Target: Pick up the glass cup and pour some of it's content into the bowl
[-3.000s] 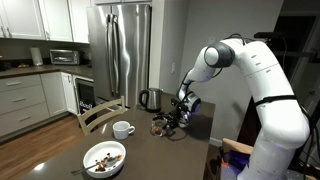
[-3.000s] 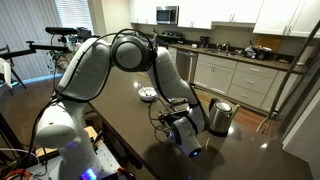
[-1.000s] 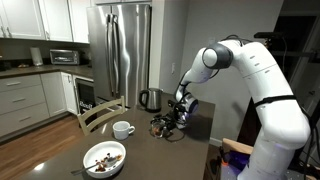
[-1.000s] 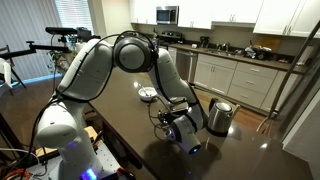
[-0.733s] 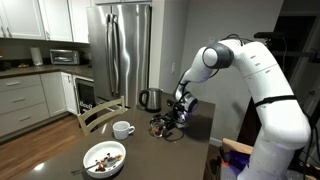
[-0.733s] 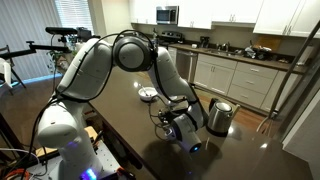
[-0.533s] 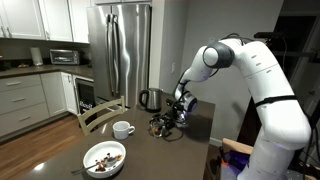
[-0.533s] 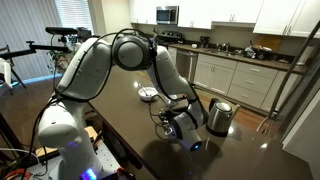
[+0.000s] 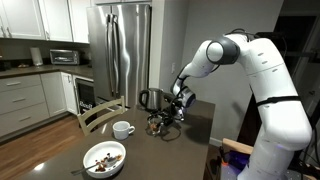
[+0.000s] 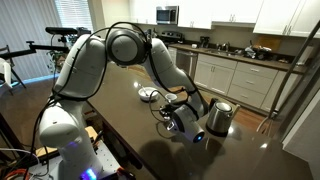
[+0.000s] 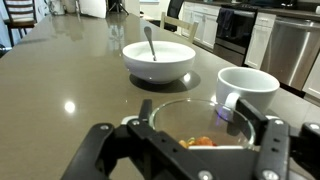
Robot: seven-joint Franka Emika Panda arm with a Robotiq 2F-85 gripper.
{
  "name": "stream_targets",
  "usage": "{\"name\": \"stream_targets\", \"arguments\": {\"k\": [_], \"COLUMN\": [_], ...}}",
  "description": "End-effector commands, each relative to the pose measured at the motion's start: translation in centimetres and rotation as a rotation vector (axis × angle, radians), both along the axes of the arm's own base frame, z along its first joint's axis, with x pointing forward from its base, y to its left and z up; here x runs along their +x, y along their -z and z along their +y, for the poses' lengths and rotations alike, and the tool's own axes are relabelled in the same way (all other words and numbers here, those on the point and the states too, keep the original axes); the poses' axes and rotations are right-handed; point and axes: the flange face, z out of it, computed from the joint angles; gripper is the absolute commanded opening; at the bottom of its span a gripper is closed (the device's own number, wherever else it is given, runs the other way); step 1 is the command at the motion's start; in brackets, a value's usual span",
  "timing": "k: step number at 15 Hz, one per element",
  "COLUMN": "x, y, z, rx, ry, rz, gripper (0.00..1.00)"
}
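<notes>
My gripper (image 11: 205, 132) is shut on the glass cup (image 11: 190, 110), one finger on each side of it. Orange-brown content (image 11: 200, 142) lies at its bottom. In both exterior views the gripper (image 9: 164, 117) (image 10: 173, 116) holds the cup (image 9: 155, 124) (image 10: 165, 111) upright a little above the dark table, near the steel kettle. The wide white bowl (image 11: 158, 62) stands farther along the table with a spoon in it. It also shows in both exterior views (image 9: 104, 157) (image 10: 148, 95), well away from the cup.
A white handled mug (image 11: 248, 92) (image 9: 123, 129) stands between the cup and the bowl. A steel kettle (image 9: 150, 98) (image 10: 220, 117) stands close beside the gripper. A wooden chair (image 9: 100, 113) is at the table's edge. Kitchen cabinets and a fridge stand behind.
The gripper has risen a little with the glass cup in it, and the arm has shifted slightly. The bowl, mug and kettle have not moved.
</notes>
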Motion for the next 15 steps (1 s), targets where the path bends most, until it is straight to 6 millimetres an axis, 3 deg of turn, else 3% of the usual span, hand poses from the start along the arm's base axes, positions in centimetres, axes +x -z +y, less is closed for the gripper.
{"name": "stream_targets", "arguments": {"k": [1, 8, 15], "x": [-0.2, 0.3, 3.1], "y": [-3.2, -5.8, -8.0], "z": [0.6, 2.2, 4.4], "rx": [-0.064, -0.178, -0.221], "ry": [-0.023, -0.094, -0.066], "rz": [0.007, 0.003, 0.032], "gripper": [0.59, 0.59, 0.59]}}
